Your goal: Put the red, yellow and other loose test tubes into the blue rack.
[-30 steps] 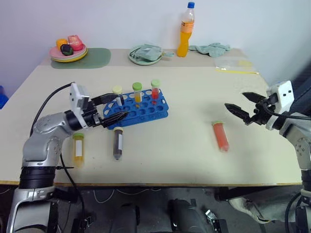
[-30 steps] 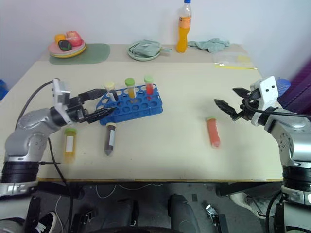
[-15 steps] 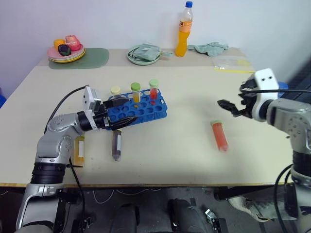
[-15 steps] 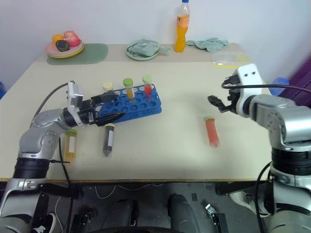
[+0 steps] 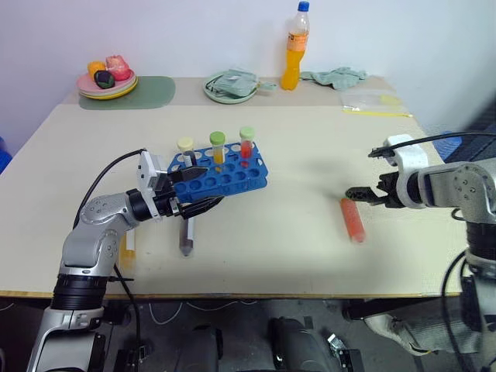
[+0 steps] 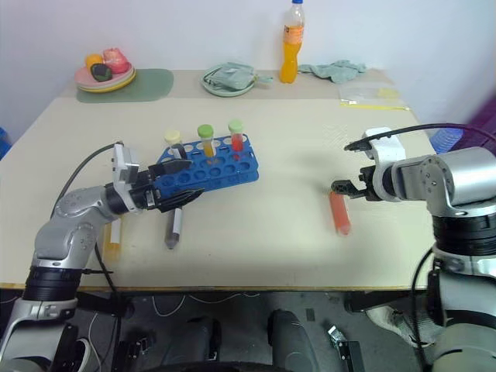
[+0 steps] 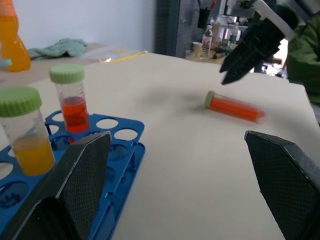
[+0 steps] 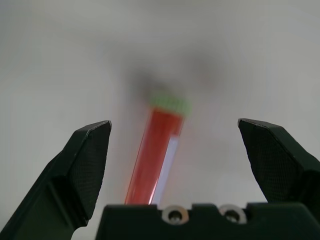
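Observation:
The blue rack stands left of the table's middle with three capped tubes upright in it. My left gripper is open and level at the rack's near left corner. Just below its fingers lies a dark grey tube, its cap end under them. A yellow tube lies partly behind my left forearm. The red tube lies on the right. My right gripper is open and tilted down over its green cap end. In the right wrist view the red tube sits between the two spread fingers.
Along the far edge stand an orange drink bottle, a plate of fruit on a green mat, a bowl holding a cloth, a crumpled cloth and a clear bag. Bare table lies between the rack and the red tube.
My right gripper has tipped from level to pointing down and has come in over the red tube's cap end. My left gripper has sunk a little along the rack's front.

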You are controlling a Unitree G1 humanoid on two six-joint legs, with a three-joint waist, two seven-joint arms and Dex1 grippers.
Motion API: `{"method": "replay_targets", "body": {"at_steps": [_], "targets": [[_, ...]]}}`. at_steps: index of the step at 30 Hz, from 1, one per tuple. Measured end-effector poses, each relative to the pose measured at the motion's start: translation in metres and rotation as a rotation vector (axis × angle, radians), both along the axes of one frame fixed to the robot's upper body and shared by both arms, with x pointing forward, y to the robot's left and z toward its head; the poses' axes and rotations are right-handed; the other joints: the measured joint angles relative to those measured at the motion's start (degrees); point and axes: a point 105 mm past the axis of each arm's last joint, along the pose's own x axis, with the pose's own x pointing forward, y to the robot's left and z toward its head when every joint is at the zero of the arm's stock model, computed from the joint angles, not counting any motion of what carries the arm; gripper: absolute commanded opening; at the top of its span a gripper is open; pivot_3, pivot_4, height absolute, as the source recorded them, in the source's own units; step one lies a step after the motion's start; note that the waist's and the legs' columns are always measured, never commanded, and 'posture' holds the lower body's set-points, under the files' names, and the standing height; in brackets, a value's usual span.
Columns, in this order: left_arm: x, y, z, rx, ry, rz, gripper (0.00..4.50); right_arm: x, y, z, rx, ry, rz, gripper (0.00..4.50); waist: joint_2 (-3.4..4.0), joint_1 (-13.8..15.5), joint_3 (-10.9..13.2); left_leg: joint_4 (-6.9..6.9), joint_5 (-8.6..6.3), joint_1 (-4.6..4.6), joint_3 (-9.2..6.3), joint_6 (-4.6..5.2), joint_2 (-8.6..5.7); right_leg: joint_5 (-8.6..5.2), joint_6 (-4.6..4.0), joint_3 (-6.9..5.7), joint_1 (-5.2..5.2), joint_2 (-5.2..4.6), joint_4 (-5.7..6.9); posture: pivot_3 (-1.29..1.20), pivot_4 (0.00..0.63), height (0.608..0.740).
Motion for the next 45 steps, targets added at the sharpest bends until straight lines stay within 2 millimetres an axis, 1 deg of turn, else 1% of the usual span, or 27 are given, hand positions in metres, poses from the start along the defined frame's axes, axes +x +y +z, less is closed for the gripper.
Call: {"method": "replay_targets", "body": {"at_steps": [3,7,11,16,21,26,29,33,37,41,44,45], "targets": [[-0.001,-0.001,0.001,-0.005,-0.007,0.005,4.40,-0.001,-0.003,-0.007,0.031,0.070,-0.011,4.50,0.00,-0.35,0.00,-0.01,0.00,0.00,-0.02,0.00,0.01,-0.04,-0.07,0.00,0.00,0.02,0.01,0.00,0.150,0.740],[-0.002,-0.002,0.002,-0.007,-0.012,0.008,4.40,-0.001,-0.004,-0.021,0.098,0.152,-0.060,4.50,-0.01,-0.92,0.00,-0.01,0.00,-0.05,-0.02,0.01,0.00,0.02,0.04,0.00,-0.01,0.01,-0.01,0.00,0.150,0.740],[-0.004,-0.003,0.001,-0.015,-0.007,0.005,4.40,0.005,0.009,-0.024,0.141,0.168,-0.064,4.50,-0.01,-1.25,0.00,-0.02,-0.01,-0.04,-0.03,0.02,0.02,0.02,0.04,0.00,-0.03,0.03,0.00,0.00,0.150,0.740],[-0.009,-0.003,-0.001,-0.020,0.000,-0.002,4.40,0.008,0.016,-0.035,0.141,0.194,-0.098,4.50,-0.01,-1.18,0.00,-0.01,-0.01,-0.09,-0.02,0.02,0.01,0.02,0.04,0.01,-0.05,0.02,-0.01,0.00,0.150,0.740],[-0.015,-0.001,0.001,-0.027,0.005,-0.014,4.40,0.010,0.018,-0.036,0.130,0.184,-0.129,4.50,-0.02,-1.15,0.00,0.00,-0.01,-0.15,-0.03,0.02,0.01,0.03,0.05,0.00,-0.08,0.01,-0.03,0.00,0.150,0.740],[-0.024,0.007,0.001,-0.035,0.056,-0.056,4.40,0.010,0.025,-0.041,0.129,0.195,-0.122,4.50,-0.01,-1.27,0.00,-0.01,-0.01,-0.16,-0.06,0.02,0.02,0.02,0.04,-0.01,-0.12,0.03,-0.02,0.00,0.150,0.740],[-0.033,0.006,0.006,-0.045,0.095,-0.111,4.40,0.010,0.030,-0.045,0.123,0.198,-0.111,4.50,-0.01,-1.23,0.00,-0.01,-0.01,-0.19,-0.05,0.02,0.02,0.02,0.04,-0.01,-0.14,0.03,-0.03,0.00,0.150,0.740],[-0.044,0.004,0.006,-0.036,0.135,-0.170,4.40,0.010,0.032,-0.047,0.109,0.186,-0.107,4.50,-0.03,-1.25,-0.01,-0.01,-0.01,-0.18,-0.06,0.02,0.03,0.01,0.02,-0.02,-0.14,0.04,-0.04,0.00,0.150,0.740],[-0.051,0.006,0.007,0.030,0.128,-0.202,4.40,0.010,0.032,-0.047,0.110,0.181,-0.109,4.50,-0.03,-1.27,-0.02,-0.02,-0.01,-0.17,-0.06,0.02,0.03,-0.08,-0.13,-0.01,-0.14,0.05,-0.04,0.00,0.150,0.740],[-0.056,0.010,-0.003,0.120,0.122,-0.213,4.40,0.010,0.032,-0.047,0.108,0.180,-0.109,4.50,-0.04,-1.26,-0.02,-0.02,-0.01,-0.17,-0.04,0.02,0.03,-0.09,-0.15,-0.01,-0.14,0.04,-0.06,0.00,0.150,0.740],[-0.057,0.008,-0.006,0.148,0.116,-0.232,4.40,0.010,0.032,-0.048,0.105,0.178,-0.107,4.50,-0.05,-1.22,-0.02,-0.01,-0.01,-0.17,-0.04,0.02,0.03,-0.09,-0.16,0.00,-0.14,0.04,-0.06,0.00,0.150,0.740],[-0.057,0.008,-0.006,0.150,0.113,-0.233,4.46,0.010,0.032,-0.048,0.103,0.176,-0.105,4.25,-0.06,-1.23,-0.03,-0.01,-0.01,-0.17,-0.04,0.02,0.03,-0.09,-0.16,0.00,-0.14,0.04,-0.06,0.00,0.150,0.740]]}}
